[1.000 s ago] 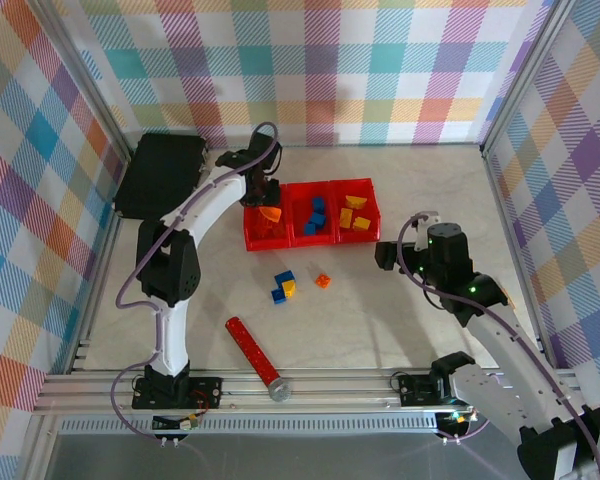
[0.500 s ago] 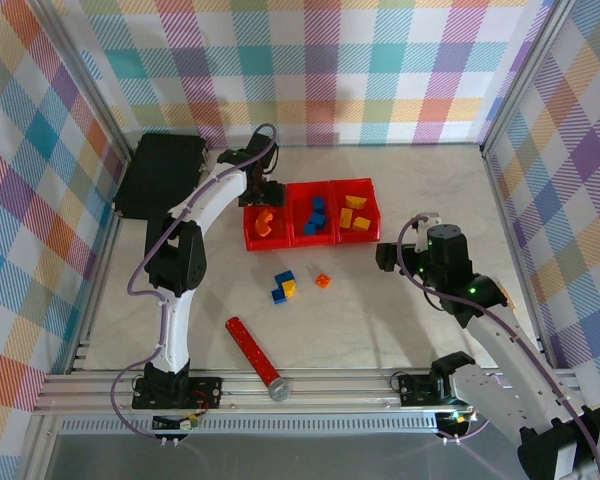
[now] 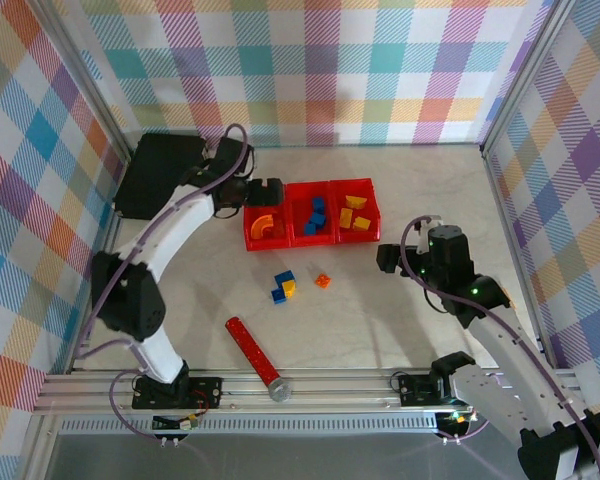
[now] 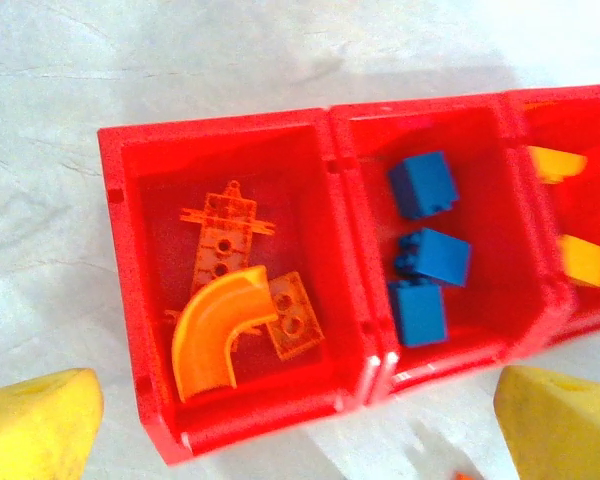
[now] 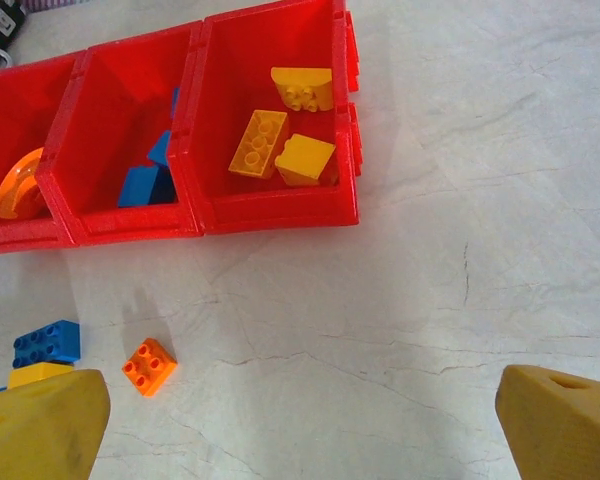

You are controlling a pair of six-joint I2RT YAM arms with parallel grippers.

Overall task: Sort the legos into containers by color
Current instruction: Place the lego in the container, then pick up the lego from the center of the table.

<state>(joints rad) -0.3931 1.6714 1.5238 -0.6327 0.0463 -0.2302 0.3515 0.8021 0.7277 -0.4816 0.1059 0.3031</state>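
Three joined red bins (image 3: pixel 291 242) stand at the table's middle back. The left bin (image 4: pixel 120 250) holds an orange arch (image 4: pixel 220 330) and flat orange pieces. Blue bricks (image 4: pixel 425 270) fill the middle one, yellow bricks (image 5: pixel 280 140) the right one. On the table in front lie a blue and yellow cluster (image 3: pixel 282 287) and a small orange brick (image 5: pixel 148 366). My left gripper (image 3: pixel 267 190) hovers open by the left bin's back edge, its yellow fingers (image 4: pixel 35 425) wide apart and holding nothing. My right gripper (image 3: pixel 388 258) is open over bare table right of the loose bricks.
A black case (image 3: pixel 160 175) sits at the back left. A long red cylinder with a grey end (image 3: pixel 257 357) lies near the front rail. Checkered walls and an aluminium frame enclose the table.
The orange arch has left my left gripper and now lies in the left bin. The left arm has swung out to the left. The right arm has not moved.
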